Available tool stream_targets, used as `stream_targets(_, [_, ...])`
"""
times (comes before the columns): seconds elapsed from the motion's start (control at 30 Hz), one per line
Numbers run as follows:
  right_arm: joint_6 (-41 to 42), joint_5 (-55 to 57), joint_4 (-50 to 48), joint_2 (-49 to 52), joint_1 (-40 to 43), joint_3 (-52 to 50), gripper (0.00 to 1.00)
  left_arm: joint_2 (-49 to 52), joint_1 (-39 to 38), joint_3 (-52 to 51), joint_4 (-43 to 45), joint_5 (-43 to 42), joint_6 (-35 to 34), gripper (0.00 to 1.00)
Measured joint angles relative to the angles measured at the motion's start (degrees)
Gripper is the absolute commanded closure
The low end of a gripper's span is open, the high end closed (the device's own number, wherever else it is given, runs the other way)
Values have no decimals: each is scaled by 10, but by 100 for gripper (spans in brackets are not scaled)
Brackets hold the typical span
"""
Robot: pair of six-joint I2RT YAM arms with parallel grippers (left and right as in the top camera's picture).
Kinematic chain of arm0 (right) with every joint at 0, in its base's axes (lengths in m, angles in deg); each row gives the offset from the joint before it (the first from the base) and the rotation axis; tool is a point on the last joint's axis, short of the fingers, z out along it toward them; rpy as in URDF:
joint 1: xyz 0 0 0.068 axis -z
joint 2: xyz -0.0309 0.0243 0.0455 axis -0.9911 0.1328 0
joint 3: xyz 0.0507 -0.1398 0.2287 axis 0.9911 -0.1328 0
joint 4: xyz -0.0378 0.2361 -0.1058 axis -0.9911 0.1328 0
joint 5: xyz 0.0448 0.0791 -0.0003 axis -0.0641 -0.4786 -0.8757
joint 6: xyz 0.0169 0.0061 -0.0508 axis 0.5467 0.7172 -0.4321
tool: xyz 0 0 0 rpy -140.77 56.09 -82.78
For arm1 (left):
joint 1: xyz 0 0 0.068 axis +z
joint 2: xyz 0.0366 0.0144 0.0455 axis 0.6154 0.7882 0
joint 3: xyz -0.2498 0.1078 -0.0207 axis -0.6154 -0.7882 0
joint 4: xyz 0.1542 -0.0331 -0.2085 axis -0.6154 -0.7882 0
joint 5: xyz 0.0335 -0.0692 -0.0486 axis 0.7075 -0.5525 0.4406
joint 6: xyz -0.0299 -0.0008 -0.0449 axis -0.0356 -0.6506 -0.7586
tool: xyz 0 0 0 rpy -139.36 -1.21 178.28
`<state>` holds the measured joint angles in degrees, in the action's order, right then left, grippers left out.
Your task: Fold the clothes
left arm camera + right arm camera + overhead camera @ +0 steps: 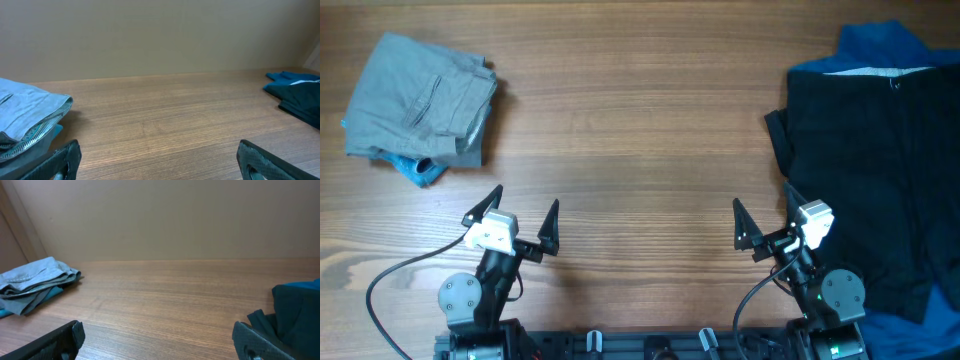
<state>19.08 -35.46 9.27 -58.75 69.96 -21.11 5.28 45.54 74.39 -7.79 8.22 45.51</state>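
Note:
The black shorts (875, 170) lie spread flat at the right of the table, waistband with pale lining and a button at the far edge. They reach past the right edge of the overhead view. They also show in the left wrist view (300, 100) and the right wrist view (295, 312). My left gripper (515, 218) is open and empty near the front edge, left of centre; it also shows in its wrist view (157, 162). My right gripper (765, 218) is open and empty, its right finger at the shorts' left edge; it also shows in its wrist view (157, 340).
A folded grey garment (420, 105) lies at the far left on top of a light blue cloth (418, 172). A blue cloth (885, 45) lies under the black shorts at the far right. The wooden table (640, 130) spans the view.

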Motion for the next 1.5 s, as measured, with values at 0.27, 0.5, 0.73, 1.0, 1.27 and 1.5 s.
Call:
stream_targets(0.27, [0,0,0,0,0,0,0,0,0,0,0,0,0,0])
stream_targets(0.5, [0,0,0,0,0,0,0,0,0,0,0,0,0,0])
stream_targets(0.73, [0,0,0,0,0,0,0,0,0,0,0,0,0,0])
stream_targets(1.0, [0,0,0,0,0,0,0,0,0,0,0,0,0,0])
stream_targets(1.27, [0,0,0,0,0,0,0,0,0,0,0,0,0,0])
stream_targets(1.5, [-1,0,-4,1,0,22,0,0,0,5,161,-53,-2,0])
